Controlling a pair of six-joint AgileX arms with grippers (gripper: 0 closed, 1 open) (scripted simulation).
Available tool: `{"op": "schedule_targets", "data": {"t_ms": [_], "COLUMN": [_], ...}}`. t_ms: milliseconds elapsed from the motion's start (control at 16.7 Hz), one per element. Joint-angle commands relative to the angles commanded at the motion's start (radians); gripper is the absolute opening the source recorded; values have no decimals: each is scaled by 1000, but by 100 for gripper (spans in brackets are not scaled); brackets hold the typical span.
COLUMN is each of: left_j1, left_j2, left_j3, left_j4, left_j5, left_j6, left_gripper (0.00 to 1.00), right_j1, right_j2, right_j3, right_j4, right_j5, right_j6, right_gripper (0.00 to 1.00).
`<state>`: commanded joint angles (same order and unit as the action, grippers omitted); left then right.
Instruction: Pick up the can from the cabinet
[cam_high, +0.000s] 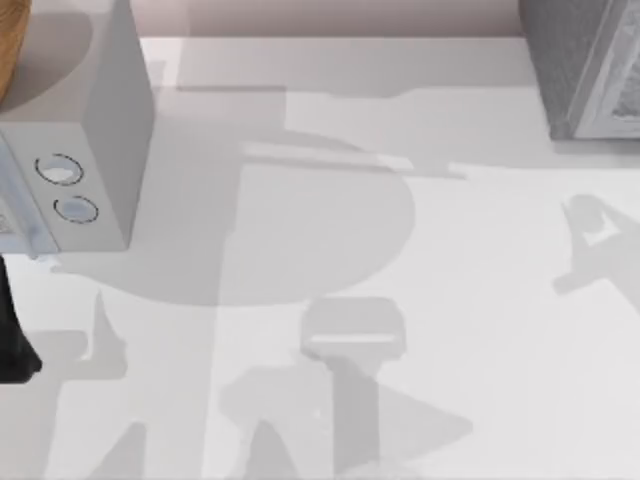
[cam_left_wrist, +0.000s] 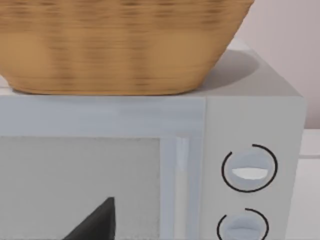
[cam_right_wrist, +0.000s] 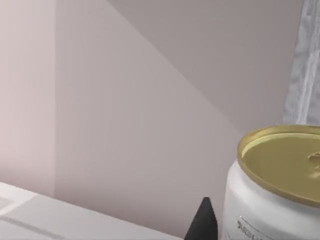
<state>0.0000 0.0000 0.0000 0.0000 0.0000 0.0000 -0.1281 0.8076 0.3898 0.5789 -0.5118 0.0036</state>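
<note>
From above, the tabletop (cam_high: 420, 300) carries a microwave (cam_high: 100, 150) at left and a cabinet (cam_high: 585, 70) at right; the left wrist faces the microwave, while the right hand (cam_right_wrist: 202, 220), grip unreadable, sits just beside the upright can (cam_right_wrist: 280, 185), clearly the nearer arm.

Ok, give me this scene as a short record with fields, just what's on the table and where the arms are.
table: white surface
microwave: top view's left edge, two round dials
basket: woven, sitting on the microwave
cabinet: top view's far right corner
can: white body, gold lid, close to the right tool
left tool: dark tip facing the microwave door
right tool: dark fingertip beside the can
</note>
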Motion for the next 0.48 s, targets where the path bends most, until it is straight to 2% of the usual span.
{"op": "schedule_targets", "data": {"t_ms": [480], "left_j1": [0], "left_j2": [0], "left_j3": [0], "left_j4": [0], "left_j5": [0], "left_j6": [0], "left_gripper": [100], "right_j1": [-212], "right_j2": [967], "right_j3": [350], "right_j4": [550], "right_j5": [-468], "right_j6": [19], "right_gripper": [0]}}
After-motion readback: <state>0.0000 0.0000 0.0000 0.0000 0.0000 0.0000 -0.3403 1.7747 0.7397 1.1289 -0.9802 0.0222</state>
